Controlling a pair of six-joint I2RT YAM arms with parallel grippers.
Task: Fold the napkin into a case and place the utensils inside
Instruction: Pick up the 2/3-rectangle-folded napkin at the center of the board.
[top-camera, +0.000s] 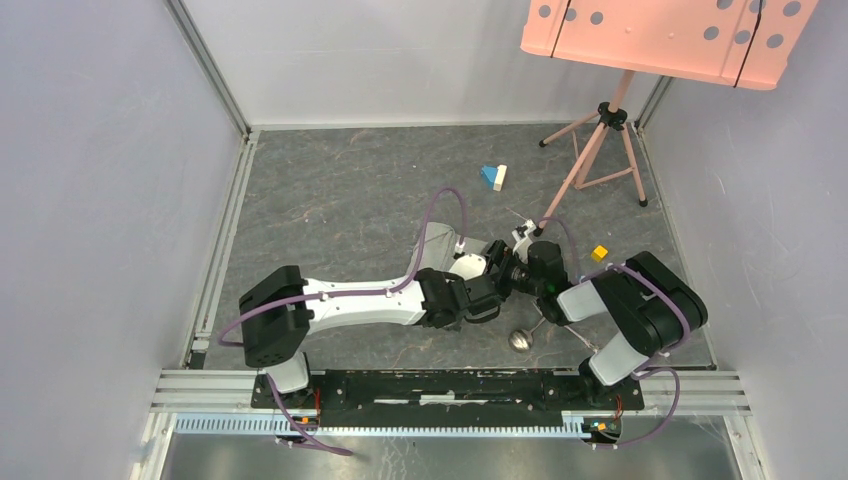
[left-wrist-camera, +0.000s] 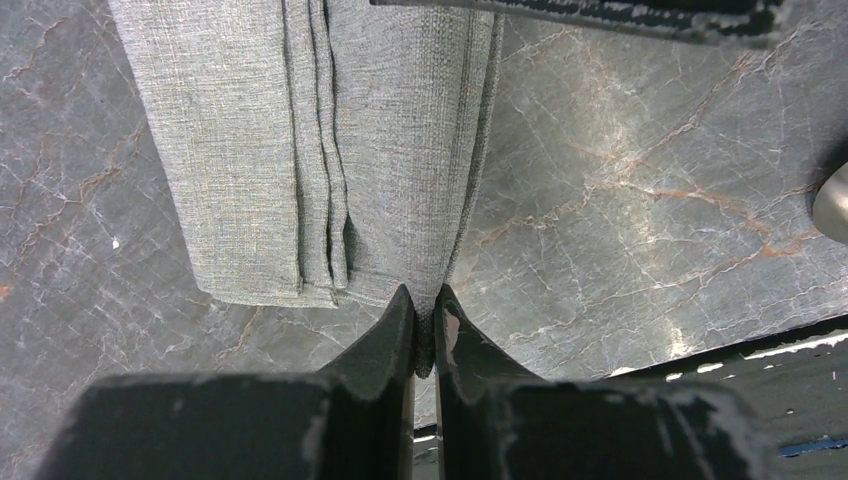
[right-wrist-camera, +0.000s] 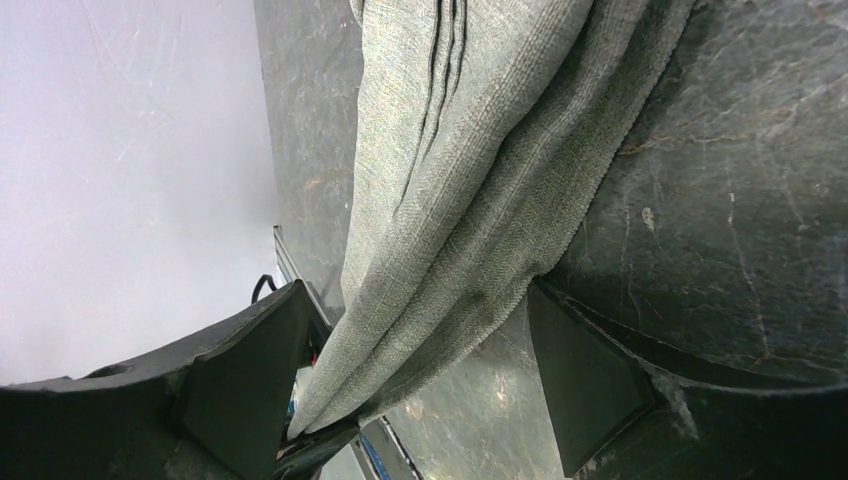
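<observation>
Folded napkin pinched and straddled mid-worktop.
The left hand is clamped on the napkin's near edge, and the folds run straight away from its fingers. The right hand stands wide open astride the same cloth, gripping nothing. The spoon lies nearer, on the right hand's side.

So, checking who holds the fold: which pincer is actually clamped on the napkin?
The left pincer: it is pinched shut on the edge of the napkin. The right pincer stands wide open, the cloth just passing loosely through it.
</observation>
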